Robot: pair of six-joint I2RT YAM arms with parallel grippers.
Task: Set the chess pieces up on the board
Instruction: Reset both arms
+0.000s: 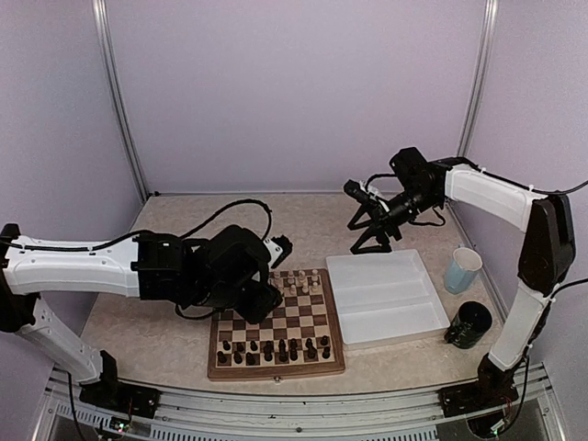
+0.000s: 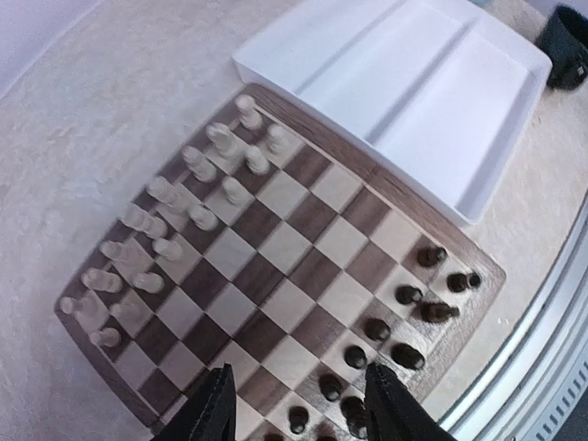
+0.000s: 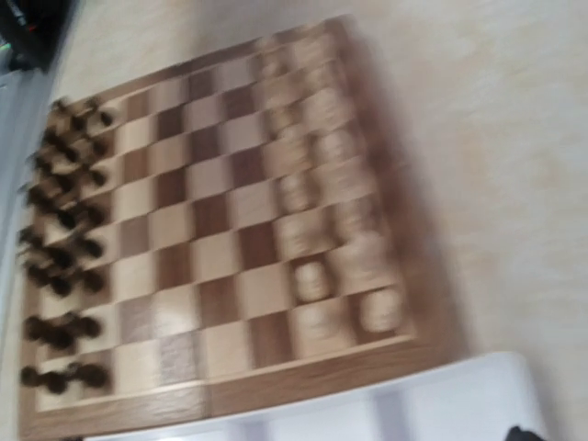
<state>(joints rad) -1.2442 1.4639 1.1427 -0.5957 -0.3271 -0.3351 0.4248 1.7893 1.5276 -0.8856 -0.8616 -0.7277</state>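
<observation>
Chess pieces, top external view: tiny dark brown-black turned figures (image 1: 268,349) fill two ranks at the near side of the square wooden checkered board (image 1: 276,317). Tiny pale cream turned figures (image 1: 299,280) crowd its far side.
Right gripper, same view: the right gripper (image 1: 367,231) hangs with its fingers spread wide and holding nothing. The board is well apart from them, and the white rectangular plastic tray (image 1: 381,294) lies between.
Left gripper, left wrist view: the left gripper (image 2: 299,372) has its fingers parted with nothing clamped. Several dark figures stand on the board below the gap. The cream ranks are well ahead and to the left.
Doubt: one dark figure to the right of the right finger looks tilted; I cannot tell if it has fallen.
Right wrist view: blurred, with its own fingers unseen. Both camps sit at opposite sides of the board.
Progress: nearly finished, by my judgement. What seems left is straightening and checking the order of the pieces.
</observation>
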